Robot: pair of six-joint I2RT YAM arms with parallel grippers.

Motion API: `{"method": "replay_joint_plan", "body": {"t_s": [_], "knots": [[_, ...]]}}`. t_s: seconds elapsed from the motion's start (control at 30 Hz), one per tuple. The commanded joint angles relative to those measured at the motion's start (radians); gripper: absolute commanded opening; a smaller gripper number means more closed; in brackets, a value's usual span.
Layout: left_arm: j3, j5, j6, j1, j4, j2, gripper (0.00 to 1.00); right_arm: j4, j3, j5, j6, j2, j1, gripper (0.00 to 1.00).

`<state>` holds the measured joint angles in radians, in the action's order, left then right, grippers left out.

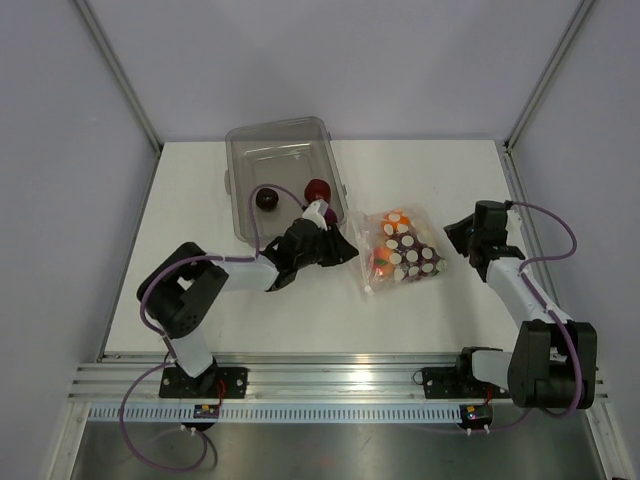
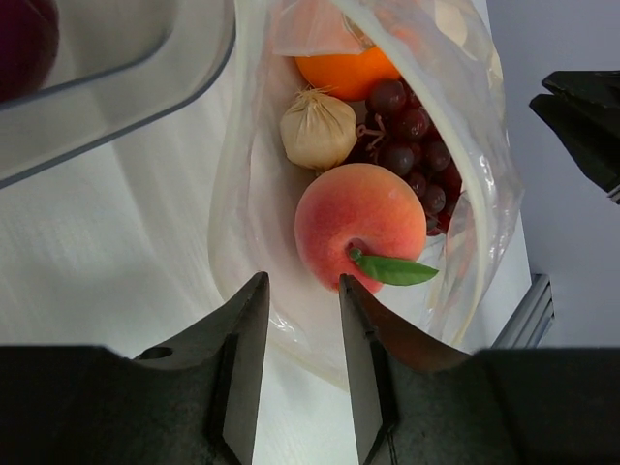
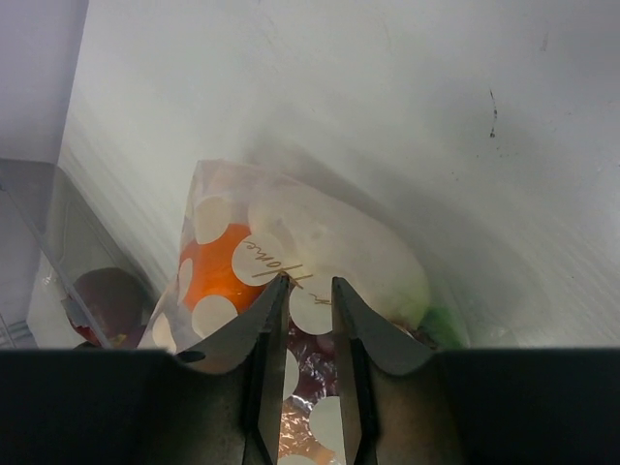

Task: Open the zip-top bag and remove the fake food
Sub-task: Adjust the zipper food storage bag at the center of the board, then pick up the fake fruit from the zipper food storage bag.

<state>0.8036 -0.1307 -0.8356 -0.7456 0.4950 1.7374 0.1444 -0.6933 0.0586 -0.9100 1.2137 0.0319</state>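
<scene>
Left gripper [image 2: 303,283] stood half-open, empty.
Dotted clear plastic zip-top bag [image 2: 242,213] gaped at its tips, pink-orange plastic peach [image 2: 354,223] just beyond.

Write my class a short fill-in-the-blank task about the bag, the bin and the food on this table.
1. The number of food pieces lying in the clear bin is ___.
2. The peach inside the bag has a green ___.
3. The bag is printed with white ___.
Missing words: three; leaf; dots.
</scene>
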Motion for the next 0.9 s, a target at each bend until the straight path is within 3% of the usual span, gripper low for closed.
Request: {"method": "replay_joint_plan", "body": {"t_s": [0.0, 0.27, 0.73, 0.87], "knots": [[0.039, -0.056, -0.011, -0.001, 0.099, 0.007, 0.4, -0.049, -0.006, -0.016, 0.028, 0.035, -0.02, 0.32], [0.081, -0.073, -0.003, -0.012, 0.097, 0.054, 0.62, -0.058, -0.003, -0.002, 0.033, 0.064, -0.063, 0.32], [0.12, -0.109, -0.017, -0.04, 0.134, 0.123, 0.73, -0.085, 0.011, -0.043, 0.022, 0.136, -0.073, 0.32], [0.138, -0.126, -0.023, -0.054, 0.145, 0.146, 0.83, -0.091, 0.014, -0.054, 0.023, 0.147, -0.075, 0.32]]}}
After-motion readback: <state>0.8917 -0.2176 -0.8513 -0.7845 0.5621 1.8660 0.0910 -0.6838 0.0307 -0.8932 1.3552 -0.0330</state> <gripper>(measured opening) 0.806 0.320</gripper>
